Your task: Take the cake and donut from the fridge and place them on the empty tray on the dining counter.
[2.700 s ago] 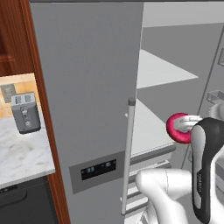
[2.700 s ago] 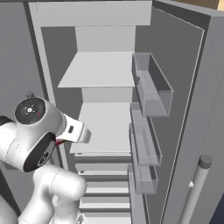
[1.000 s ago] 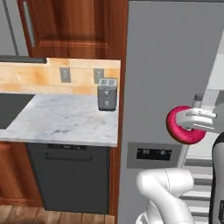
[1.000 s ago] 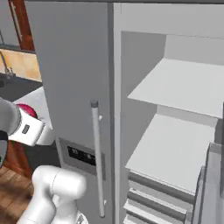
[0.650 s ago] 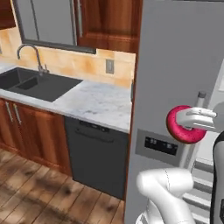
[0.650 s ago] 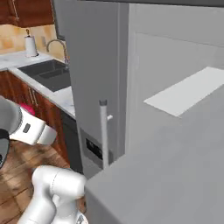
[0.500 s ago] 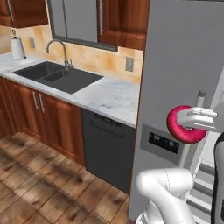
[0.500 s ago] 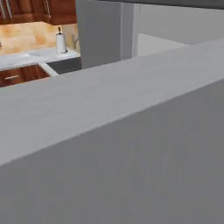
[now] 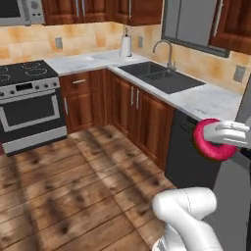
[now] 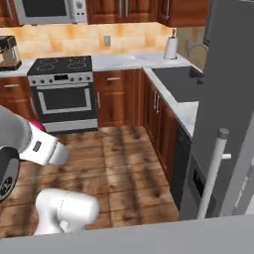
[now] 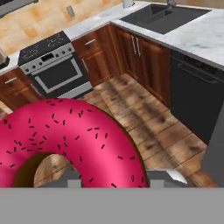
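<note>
Wooden plank flooring [image 9: 73,196] spreads across the middle of this kitchen, ringed by reddish-brown base cabinets [image 9: 142,117] under a marble worktop [image 9: 206,100]. At the worktop's inner corner stands a paper towel roll [image 9: 126,46], and just past it along the worktop sits a dark sink [image 9: 159,78] with a curved faucet [image 9: 164,49] at its back edge. A steel range [image 10: 64,92] with a black cooktop fills the gap in the cabinets on the adjoining wall, with a microwave [image 10: 47,10] mounted above it and a coffee machine [image 10: 9,52] on the worktop by the range's far side. A black dishwasher front [image 9: 188,157] sits under the worktop's near end, next to the grey fridge [image 10: 228,109], whose long vertical bar handle [image 10: 212,173] rises in the foreground of the right base view.

The donut [image 9: 212,141], pink-red with dark sprinkles, is held up in the air above the floor, in front of the dishwasher and clear of every surface. The gripper [image 9: 230,139] has its jaws closed on the ring, one pale finger lying across the icing in the left base view. In the hand view the donut [image 11: 65,144] looms large just ahead of the fingertips [image 11: 168,177], its hole showing the floor beyond. In the right base view a sliver of pink shows behind the white wrist at the left edge.
</note>
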You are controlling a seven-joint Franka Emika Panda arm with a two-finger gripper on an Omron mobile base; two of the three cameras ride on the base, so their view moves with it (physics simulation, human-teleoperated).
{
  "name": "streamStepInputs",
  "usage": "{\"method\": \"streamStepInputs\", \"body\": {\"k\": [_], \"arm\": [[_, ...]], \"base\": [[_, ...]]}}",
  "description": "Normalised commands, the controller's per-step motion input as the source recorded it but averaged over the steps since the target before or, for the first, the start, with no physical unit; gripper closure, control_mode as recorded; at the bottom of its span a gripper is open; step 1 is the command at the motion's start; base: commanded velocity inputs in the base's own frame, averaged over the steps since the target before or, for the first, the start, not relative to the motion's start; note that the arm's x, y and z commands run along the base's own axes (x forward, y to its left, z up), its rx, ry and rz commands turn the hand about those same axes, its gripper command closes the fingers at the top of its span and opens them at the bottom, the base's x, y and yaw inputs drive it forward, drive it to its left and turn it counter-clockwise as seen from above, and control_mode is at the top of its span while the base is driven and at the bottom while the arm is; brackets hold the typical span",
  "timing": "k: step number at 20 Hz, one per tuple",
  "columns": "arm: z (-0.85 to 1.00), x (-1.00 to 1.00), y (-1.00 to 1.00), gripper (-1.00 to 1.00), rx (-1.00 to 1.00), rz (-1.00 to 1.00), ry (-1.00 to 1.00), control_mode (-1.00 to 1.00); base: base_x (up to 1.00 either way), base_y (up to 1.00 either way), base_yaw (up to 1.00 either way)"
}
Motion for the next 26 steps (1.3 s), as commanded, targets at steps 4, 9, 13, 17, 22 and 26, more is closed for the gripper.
{"method": "streamStepInputs", "body": {"k": [4,9,13,17,22,26], "arm": [[0.00,0.00,0.00,1.00,0.00,0.00,0.00,1.00],[0.00,0.00,0.00,1.00,0.00,0.00,0.00,1.00],[0.00,0.00,0.00,1.00,0.00,0.00,0.00,1.00],[0.00,0.00,0.00,1.00,0.00,0.00,0.00,1.00],[0.00,0.00,0.00,1.00,0.00,0.00,0.00,1.00],[0.00,0.00,0.00,1.00,0.00,0.00,0.00,1.00]], "base": [[0.11,1.00,0.42],[0.00,1.00,0.55],[0.00,0.96,0.70],[0.07,0.45,0.91],[0.81,0.13,0.77],[1.00,0.05,0.42]]}}
